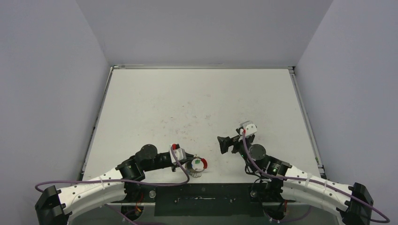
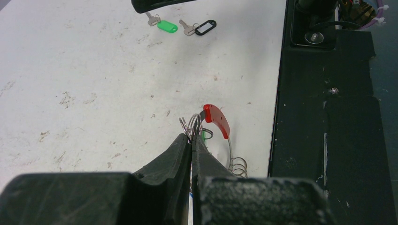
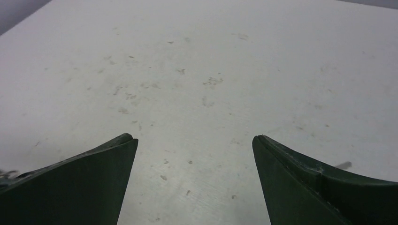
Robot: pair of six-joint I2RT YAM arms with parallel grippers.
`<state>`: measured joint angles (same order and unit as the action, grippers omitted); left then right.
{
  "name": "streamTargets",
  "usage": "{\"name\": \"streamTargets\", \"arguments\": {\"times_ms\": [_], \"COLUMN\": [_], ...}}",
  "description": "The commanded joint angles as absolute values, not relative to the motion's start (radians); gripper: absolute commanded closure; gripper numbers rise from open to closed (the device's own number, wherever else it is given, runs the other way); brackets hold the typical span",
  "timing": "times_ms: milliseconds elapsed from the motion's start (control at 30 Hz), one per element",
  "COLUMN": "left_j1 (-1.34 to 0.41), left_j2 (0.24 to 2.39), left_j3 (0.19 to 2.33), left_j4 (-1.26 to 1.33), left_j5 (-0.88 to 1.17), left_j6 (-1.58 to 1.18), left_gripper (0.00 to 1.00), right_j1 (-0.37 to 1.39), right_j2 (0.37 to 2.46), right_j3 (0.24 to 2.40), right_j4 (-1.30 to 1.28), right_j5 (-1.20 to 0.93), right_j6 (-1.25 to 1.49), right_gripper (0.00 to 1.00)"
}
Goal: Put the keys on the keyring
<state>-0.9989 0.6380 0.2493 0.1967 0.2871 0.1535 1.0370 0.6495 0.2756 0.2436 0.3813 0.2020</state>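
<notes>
A robot lab bench: bare grey walls (image 1: 47, 70) enclosing a scuffed white table (image 1: 197, 103).

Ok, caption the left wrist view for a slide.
Left gripper shut on the keyring; a green key lies farther out.

White-shelled left arm (image 1: 94, 187) at 7 o'clock, matching right arm (image 1: 305, 180) at 5 o'clock, round black joints, purple cables (image 1: 65, 182) looping along both, matte black tapered fingers (image 3: 75, 187), white wrist camera block (image 1: 248, 127)
</notes>
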Motion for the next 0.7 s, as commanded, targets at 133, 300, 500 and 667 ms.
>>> {"name": "streamTargets", "arguments": {"times_ms": [133,300,500,667], "left_j1": [-1.001,-1.001,-1.0,-1.001], "left_j2": [0.635,0.637,0.64,0.64], "left_j3": [0.29,0.287,0.284,0.284], "left_j4": [0.224,0.228,0.232,0.231], "left_j5": [0.285,0.282,0.281,0.279], "left_j6": [0.153,0.151,0.149,0.149], "left_gripper": [1.0,1.0,1.0,1.0], "right_j1": [0.891,0.737,0.507,0.453], "right_j2": [0.8,0.885,1.018,1.098], "right_j3": [0.454,0.517,0.598,0.639], "right_j4": [-0.135,-0.212,-0.376,-0.469], "right_j5": [0.54,0.361,0.2,0.218], "right_j6": [0.472,0.538,0.627,0.632], "right_gripper": [0.0,0.0,0.0,0.06]}}
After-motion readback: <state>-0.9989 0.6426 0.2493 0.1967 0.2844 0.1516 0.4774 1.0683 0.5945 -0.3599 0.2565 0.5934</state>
